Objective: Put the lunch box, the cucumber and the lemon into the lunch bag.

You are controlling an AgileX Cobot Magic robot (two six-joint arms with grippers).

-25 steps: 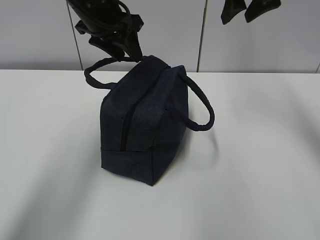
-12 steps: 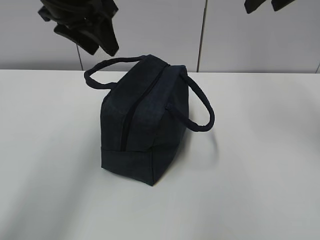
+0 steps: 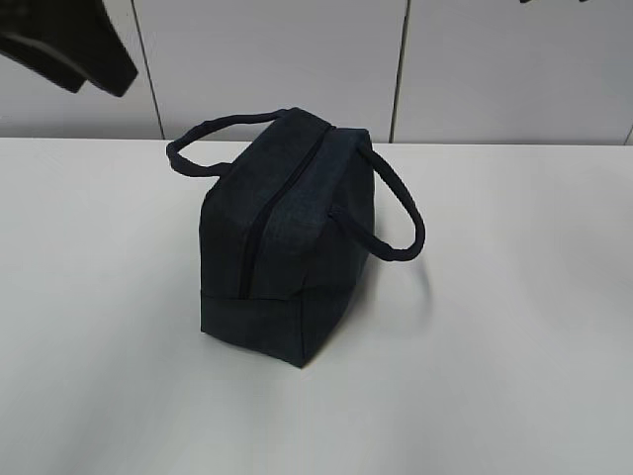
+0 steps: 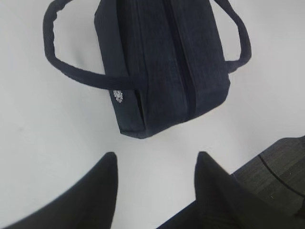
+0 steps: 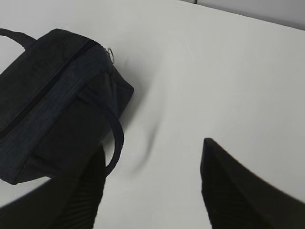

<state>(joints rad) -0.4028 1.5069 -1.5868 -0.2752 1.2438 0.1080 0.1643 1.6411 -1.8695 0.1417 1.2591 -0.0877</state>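
Zipper shut, the lunch bag (image 3: 287,237) sits alone near the middle of the white table (image 3: 514,346), upright on its flat base, one narrow end turned toward the exterior camera. Its two loop handles (image 3: 396,213) flop outward, one to each long side. At the far end of the zip a silver ring pull (image 5: 110,51) pokes out. A small white logo (image 4: 117,96) marks one side panel. Bare tabletop runs all round the bag to the edges I can see; the back edge meets a pale panelled wall (image 3: 277,59).

My left gripper (image 4: 155,164) hangs above the table just off one narrow end of the bag, fingers (image 4: 95,191) spread apart with nothing between them. My right gripper (image 5: 152,157) hangs over the opposite side, its fingers (image 5: 224,181) likewise parted and empty, one finger overlapping the bag's corner in its own view. Lunch box, cucumber and lemon are not visible in any view.
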